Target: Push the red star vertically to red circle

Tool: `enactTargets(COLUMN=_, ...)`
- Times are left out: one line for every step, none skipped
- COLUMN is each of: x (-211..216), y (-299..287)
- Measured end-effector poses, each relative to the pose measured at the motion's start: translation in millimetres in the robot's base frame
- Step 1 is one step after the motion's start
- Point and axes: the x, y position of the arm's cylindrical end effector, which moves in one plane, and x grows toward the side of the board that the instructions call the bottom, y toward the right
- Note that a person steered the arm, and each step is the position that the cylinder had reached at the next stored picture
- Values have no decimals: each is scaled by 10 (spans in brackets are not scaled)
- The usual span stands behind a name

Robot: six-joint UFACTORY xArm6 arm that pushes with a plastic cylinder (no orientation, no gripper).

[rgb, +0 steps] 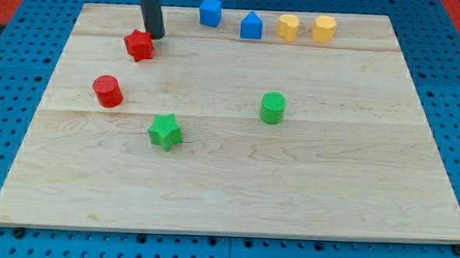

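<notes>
Worktop point(227, 183): a pale wooden board, being shown laid over a blue pegboard point(16, 50).

Red circle point(107, 91): a red cylinder, being seen upright near the view's left edge of the worktop, apart from every other block.

Red star point(139, 45): being seen toward the view's top left, above and slightly to the right of the red circle, well apart from it.

End effector: none of a grasping kind is being shown, so neither a released nor a clenched state applies; only a straight dark rod is being seen coming down from the view's top edge. My tip point(155, 35) is being held just beside the red star, at its upper right; contact appears likely, though it cannot be confirmed from this angle.

Green star point(165, 131): being seen below the worktop's middle, to the lower right of the red circle.

Blue cube point(210, 12): being seen at the view's top edge.

Blue block point(251, 26): house-shaped, just right of the cube.

Green cylinder point(273, 107): being seen right of centre, alone.

Yellow block point(288, 27) and second yellow block point(323, 29): being seen side by side at the top right, their shapes unclear.
</notes>
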Motion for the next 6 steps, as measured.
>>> enactTargets(x=133, y=134)
enactTargets(x=257, y=233)
enactTargets(x=339, y=-112)
enactTargets(x=339, y=-98)
enactTargets(x=328, y=-68)
enactTargets(x=385, y=71)
